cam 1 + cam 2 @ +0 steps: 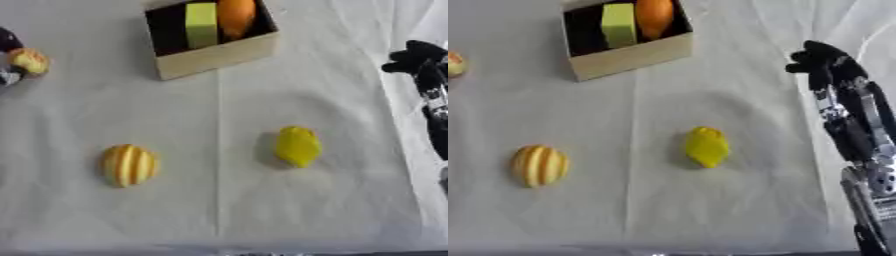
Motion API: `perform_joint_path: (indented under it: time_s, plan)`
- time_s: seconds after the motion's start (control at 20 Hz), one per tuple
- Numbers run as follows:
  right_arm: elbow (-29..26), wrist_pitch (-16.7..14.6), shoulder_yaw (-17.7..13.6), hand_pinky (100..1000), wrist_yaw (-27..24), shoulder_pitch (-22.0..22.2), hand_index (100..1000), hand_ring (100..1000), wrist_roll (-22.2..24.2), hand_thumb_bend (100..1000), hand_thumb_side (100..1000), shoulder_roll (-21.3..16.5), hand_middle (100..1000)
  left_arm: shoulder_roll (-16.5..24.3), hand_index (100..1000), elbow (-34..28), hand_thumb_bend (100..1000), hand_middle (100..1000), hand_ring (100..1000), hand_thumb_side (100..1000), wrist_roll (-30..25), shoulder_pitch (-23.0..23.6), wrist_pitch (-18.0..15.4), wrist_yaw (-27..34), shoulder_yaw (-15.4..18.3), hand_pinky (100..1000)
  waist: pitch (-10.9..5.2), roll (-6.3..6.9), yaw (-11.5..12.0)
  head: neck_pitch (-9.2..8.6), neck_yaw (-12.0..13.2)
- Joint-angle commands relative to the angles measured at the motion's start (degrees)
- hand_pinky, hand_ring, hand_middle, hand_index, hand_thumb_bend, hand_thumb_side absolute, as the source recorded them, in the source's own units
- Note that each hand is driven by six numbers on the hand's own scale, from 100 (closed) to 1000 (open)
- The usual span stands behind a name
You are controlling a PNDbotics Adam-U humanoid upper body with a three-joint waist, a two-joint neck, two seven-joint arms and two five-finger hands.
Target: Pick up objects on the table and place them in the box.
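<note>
Wide bare cloth lies between the striped yellow fruit [129,164] and the yellow fruit [298,146], well apart. The box [219,54] blocks the far middle, half filled by a green block [201,24] and an orange fruit [236,16]. Right hand [826,61] crowds the right edge.

The box [219,52] and left robot hand [9,45] are cut off by the edge.

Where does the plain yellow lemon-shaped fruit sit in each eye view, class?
Left eye view: the plain yellow lemon-shaped fruit lies right of centre on the white cloth.
Right eye view: it lies nearer the middle, slightly right.
Shared landmark: the striped yellow-orange fruit lies to its left in both views.
</note>
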Motion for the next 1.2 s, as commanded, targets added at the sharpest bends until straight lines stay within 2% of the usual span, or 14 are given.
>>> perform_joint_path:
  time_s: [0.05,0.1,0.35,0.6,0.85,1.2]
  plan:
    - [-1.0,-0.2,-0.4,989,0.2,0.0,856,743,-0.2,100,697,-0.6,730,1.4,603,-5.6,128,596,746,100,1.1,-2.0,-0.6,2.5,-0.4,738,-1.93,-0.76,0.1,0.23,-0.4]
    - [-1.0,-0.4,-0.5,988,0.2,0.0,856,743,-0.3,100,694,-0.7,730,1.2,600,-7.6,100,590,741,100,1.1,-2.4,-0.8,3.4,-0.7,737,-1.95,-0.81,0.1,0.23,-0.8]
    - [-1.0,-1.2,-0.5,986,-0.1,-0.2,856,743,-0.3,100,688,-1.3,730,-1.2,606,-17.4,100,598,737,100,-1.2,-5.0,-2.1,8.6,-3.8,736,-2.04,-1.06,0.1,0.23,-1.8]
    - [-1.0,-1.7,-0.2,986,-0.7,-0.7,856,743,0.1,100,684,-1.9,730,-6.0,607,-22.2,100,601,731,100,-3.3,-7.7,-3.0,11.8,-6.7,737,-2.11,-1.05,-0.3,0.23,-0.8]
    - [-1.0,-1.4,0.1,987,-1.4,-1.3,856,743,0.7,100,687,-1.7,730,-11.2,617,-20.4,100,602,722,107,-1.9,-9.7,-3.9,13.9,-7.8,738,-1.94,-0.97,-1.1,0.23,0.4]
    - [-1.0,-0.8,0.3,989,-1.6,-1.9,856,742,1.1,100,690,-1.3,729,-15.3,634,-14.3,100,613,716,179,-0.3,-10.0,-5.5,15.5,-6.7,744,-1.49,-0.83,-1.9,0.23,0.9]
